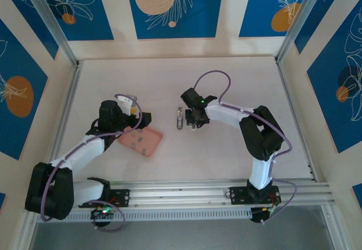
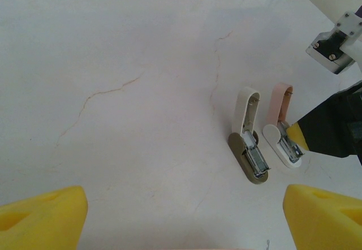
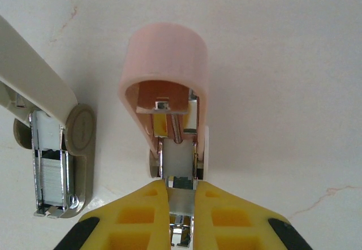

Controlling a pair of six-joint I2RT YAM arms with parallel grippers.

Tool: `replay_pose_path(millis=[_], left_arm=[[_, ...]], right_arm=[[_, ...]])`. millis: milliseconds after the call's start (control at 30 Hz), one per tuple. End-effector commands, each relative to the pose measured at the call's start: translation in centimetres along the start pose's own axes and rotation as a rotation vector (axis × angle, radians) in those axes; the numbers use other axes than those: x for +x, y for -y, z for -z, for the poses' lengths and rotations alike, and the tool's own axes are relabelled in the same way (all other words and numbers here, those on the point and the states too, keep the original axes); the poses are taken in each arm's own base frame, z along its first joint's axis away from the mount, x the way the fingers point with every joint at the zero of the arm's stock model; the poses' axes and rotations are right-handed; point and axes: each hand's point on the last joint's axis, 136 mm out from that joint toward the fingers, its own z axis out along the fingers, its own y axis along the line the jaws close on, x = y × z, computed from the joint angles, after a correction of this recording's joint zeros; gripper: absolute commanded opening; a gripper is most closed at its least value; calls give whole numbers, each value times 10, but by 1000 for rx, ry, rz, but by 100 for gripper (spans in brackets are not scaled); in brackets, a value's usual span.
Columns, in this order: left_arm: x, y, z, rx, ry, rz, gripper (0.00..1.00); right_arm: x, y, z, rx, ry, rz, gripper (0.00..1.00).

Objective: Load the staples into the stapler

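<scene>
Well, worktop (image 1: 226, 80): pale, with thin cracks.
Left claw (image 2: 184, 220): spread wide, near the tray.
Right claw (image 3: 181, 205): pressed together, pinching a strip of staples in the pink stapler's metal rail.
Tray (image 1: 155, 137): pink, lying flat.
Pink stapler (image 3: 164, 46): mid worktop, lid up.
Beige stapler (image 3: 79, 131): just beside it, open too.
Staples (image 1: 137, 143): tiny dark bars in the tray.

Smooth pink plastic stapler (image 3: 164, 52), matt table (image 2: 113, 63)

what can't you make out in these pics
Staples on the pink tray: top view, too small to count.
Pink stapler front end: right wrist view, hidden by the shut right tool and the bottom edge.
Left tool: left wrist view, fingers mostly cut off by the bottom edge.
</scene>
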Motion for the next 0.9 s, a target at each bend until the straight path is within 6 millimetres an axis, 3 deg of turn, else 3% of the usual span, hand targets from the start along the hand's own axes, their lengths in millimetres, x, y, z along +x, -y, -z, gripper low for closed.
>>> replay_pose_path(millis=[0,400,867], left_arm=[[-12,4,1,25,36,-8,89],[-10,4,2,25,35,-2,89],[-7,3,1,26,34,3,89]], right_arm=[[3,-3,5,-13,-9,18,14],[17,-2,4,-7,-41,19,14],[19,-6,8,-14,-42,16,14]])
